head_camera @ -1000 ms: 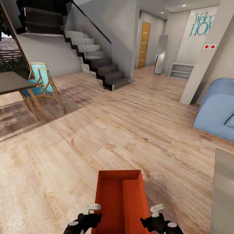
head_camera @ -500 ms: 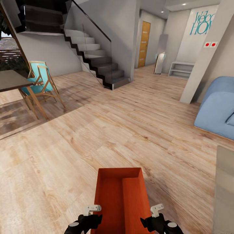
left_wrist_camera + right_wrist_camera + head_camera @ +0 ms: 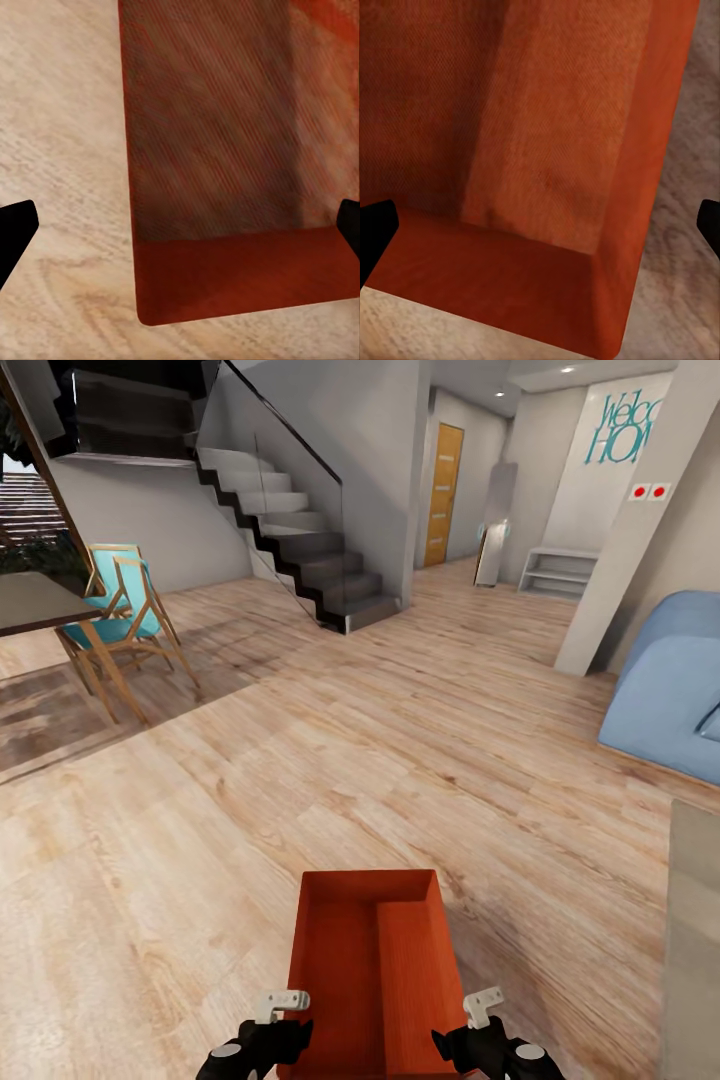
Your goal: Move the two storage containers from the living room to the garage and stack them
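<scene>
Wood plank floor (image 3: 400,760), chair (image 3: 125,625), sofa (image 3: 665,700)

The orange-red open-topped rectangular storage container (image 3: 372,970) runs off the head view's lower edge; its near end is hidden. The blue upholstered sofa (image 3: 668,695) and grey-topped wooden table (image 3: 35,605) are cut by the side edges. Teal wall lettering (image 3: 622,428) is partly cropped

Place: a home's open living area is showing, rendered in simulation.
Floor: light wood planks (image 3: 400,760) are running throughout.
Stairs: a dark staircase (image 3: 300,550) with a glass rail is rising.
Seating: a blue sofa (image 3: 670,700) and a teal wooden chair (image 3: 125,620) are standing.
Wall: "Welcome Home" lettering (image 3: 620,430) is hanging beside an orange door (image 3: 443,495).
</scene>
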